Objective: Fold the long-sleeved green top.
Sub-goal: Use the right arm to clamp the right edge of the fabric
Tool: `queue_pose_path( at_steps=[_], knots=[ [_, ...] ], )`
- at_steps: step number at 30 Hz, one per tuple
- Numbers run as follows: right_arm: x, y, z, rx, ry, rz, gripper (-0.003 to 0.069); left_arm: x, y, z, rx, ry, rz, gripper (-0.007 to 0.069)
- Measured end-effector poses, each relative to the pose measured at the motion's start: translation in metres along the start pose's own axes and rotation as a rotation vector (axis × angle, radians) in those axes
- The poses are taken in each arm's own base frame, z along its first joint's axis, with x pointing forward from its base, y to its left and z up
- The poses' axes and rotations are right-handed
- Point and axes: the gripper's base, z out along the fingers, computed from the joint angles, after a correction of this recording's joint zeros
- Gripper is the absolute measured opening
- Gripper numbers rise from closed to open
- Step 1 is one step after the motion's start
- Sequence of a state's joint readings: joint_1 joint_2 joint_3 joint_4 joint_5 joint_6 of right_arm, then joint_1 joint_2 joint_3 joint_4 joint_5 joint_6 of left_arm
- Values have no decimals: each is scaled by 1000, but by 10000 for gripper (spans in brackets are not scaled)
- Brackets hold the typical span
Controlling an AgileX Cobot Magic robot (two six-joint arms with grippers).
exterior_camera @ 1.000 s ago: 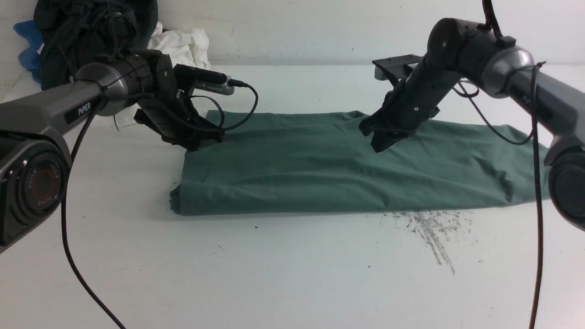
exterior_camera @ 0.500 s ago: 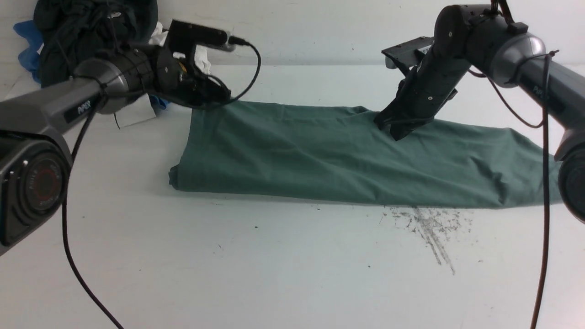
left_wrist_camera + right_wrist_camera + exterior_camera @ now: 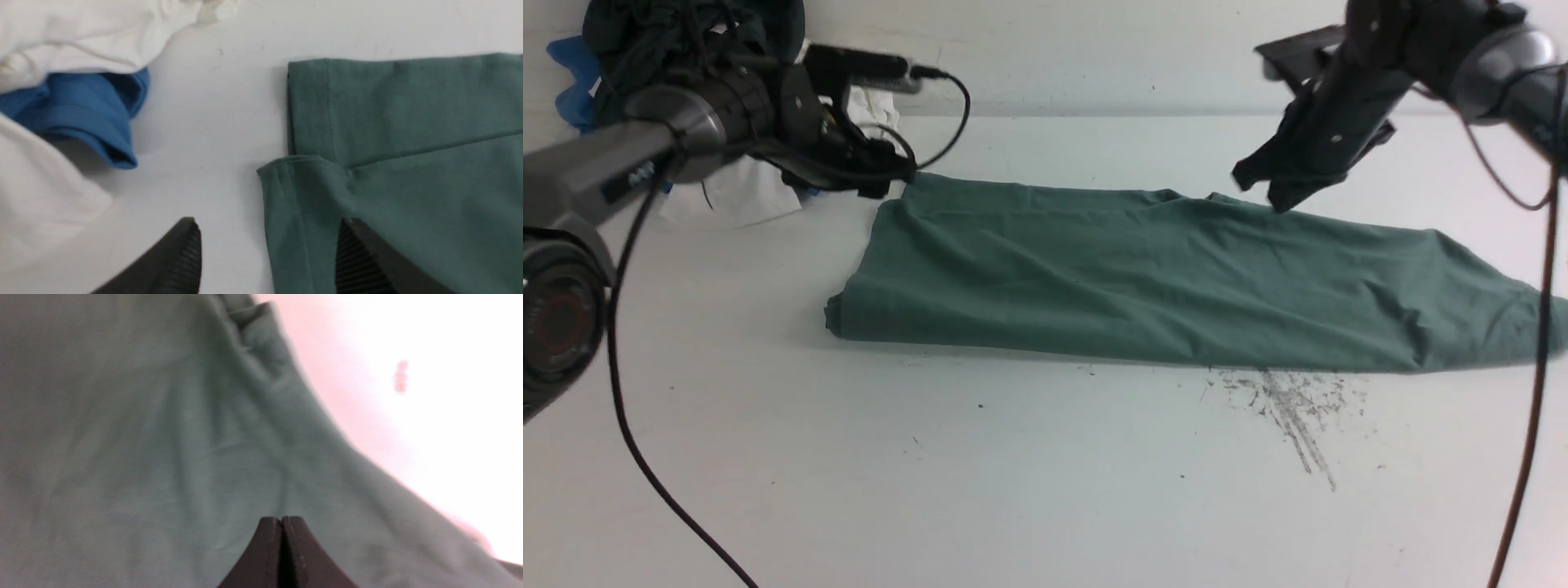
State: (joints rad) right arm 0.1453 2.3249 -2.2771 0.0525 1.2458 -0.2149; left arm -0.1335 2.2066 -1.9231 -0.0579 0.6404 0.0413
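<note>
near: 1 smooth white table, 1 gray scuff patch | mid: 1 green top lying flat mid-table, soft knit folded into a long band | 2 black grippers: left gripper with ribbed jaws apart at the hemmed corner; right gripper with jaws together, empty | far: 3 crumpled cloths: black, white, blue

No writing can be read for certain; the left arm carries a small white mark on its dark link, too blurred to make out; the round joint cap at near left shows faint lettering around a red ring, illegible too.
</note>
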Motion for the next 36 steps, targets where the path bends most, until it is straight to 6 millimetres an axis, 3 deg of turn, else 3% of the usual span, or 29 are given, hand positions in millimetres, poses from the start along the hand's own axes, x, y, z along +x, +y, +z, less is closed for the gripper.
queue_pose_path(
  at_steps=[2, 3, 5, 10, 12, 13, 14, 17, 22, 26, 28, 30, 33, 36],
  knots=[
    [5, -28, -9, 34, -8, 85, -10, -3, -6, -20, 18, 46, 20, 353],
    [7, -31, -8, 37, -4, 94, -10, -4, -7, -23, 21, 52, 26, 347],
    [24, -63, -6, 68, 38, 155, 10, 7, -15, -27, 50, 179, 80, 260],
    [78, -116, 19, 81, 190, 335, 151, 51, -26, -22, 136, 473, 161, 59],
    [96, -134, 23, 84, 226, 412, 226, 60, -27, -27, 162, 516, 179, 17],
    [98, -136, 23, 83, 229, 419, 226, 60, -27, -30, 165, 514, 183, 11],
    [113, -150, 25, 79, 252, 473, 290, 65, -29, -41, 184, 521, 192, 0],
    [130, -171, 24, 67, 259, 551, 378, 60, -30, -77, 189, 462, 203, -8],
    [139, -185, 20, 20, 230, 615, 472, 50, -31, -142, 174, 306, 211, -8],
    [140, -183, 28, -22, 228, 624, 491, 43, -31, -190, 163, 190, 220, -8],
    [143, -183, 38, -29, 246, 628, 493, 41, -31, -206, 161, 155, 223, -8],
    [148, -183, 49, -32, 268, 629, 493, 40, -32, -222, 158, 119, 227, -8],
    [147, -184, 50, -32, 263, 628, 489, 39, -32, -241, 155, 79, 231, -8],
    [146, -183, 50, -43, 257, 587, 393, 40, -32, -280, 145, -14, 240, -8]
  ],
)
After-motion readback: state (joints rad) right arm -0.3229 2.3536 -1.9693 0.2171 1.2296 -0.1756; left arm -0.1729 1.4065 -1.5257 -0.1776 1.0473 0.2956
